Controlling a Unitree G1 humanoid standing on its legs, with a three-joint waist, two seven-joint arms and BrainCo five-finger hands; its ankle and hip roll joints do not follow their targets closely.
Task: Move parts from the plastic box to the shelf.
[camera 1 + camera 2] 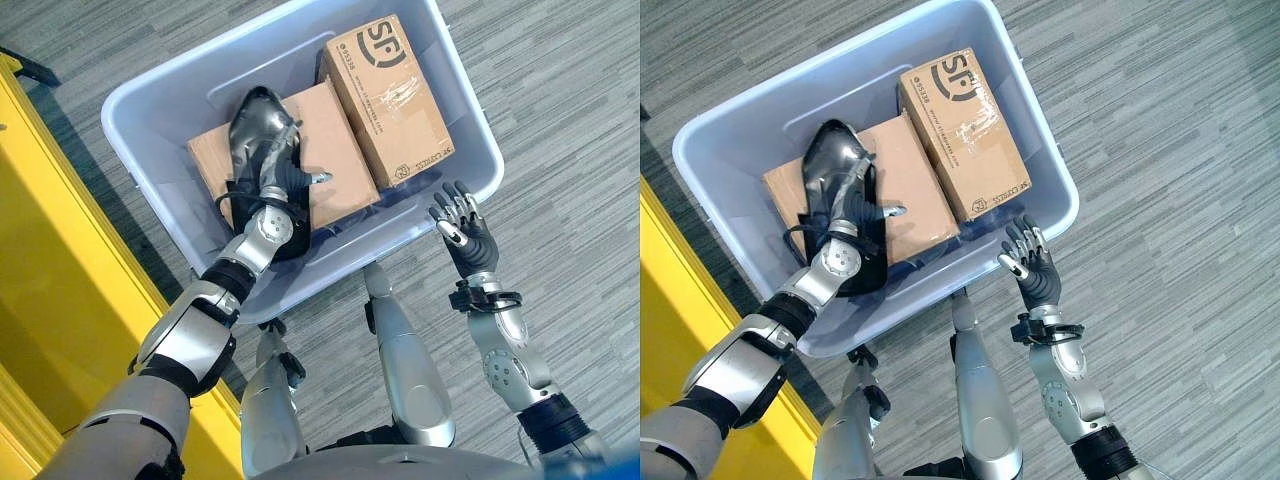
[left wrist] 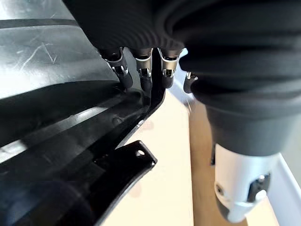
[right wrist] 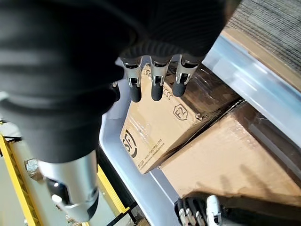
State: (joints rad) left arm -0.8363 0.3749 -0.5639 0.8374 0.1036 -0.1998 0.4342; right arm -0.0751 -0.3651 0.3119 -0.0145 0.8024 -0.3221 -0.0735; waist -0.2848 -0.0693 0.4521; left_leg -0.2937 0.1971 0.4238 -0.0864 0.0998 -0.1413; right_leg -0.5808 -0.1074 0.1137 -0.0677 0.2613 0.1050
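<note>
The light blue plastic box (image 1: 160,120) holds two cardboard boxes and a glossy black part (image 1: 255,125). The part leans up over the plain cardboard box (image 1: 335,140). My left hand (image 1: 283,180) is inside the plastic box, its fingers (image 2: 143,77) spread open over the black part's (image 2: 56,141) edge and its thumb sticking out over the cardboard. A printed cardboard box (image 1: 385,100) lies at the right side. My right hand (image 1: 462,225) hovers open just outside the near rim, fingers (image 3: 155,87) pointing at the printed box (image 3: 160,127).
A yellow shelf frame (image 1: 40,250) runs along the left, close to the plastic box. Grey striped carpet (image 1: 570,120) surrounds the plastic box on the right and far sides.
</note>
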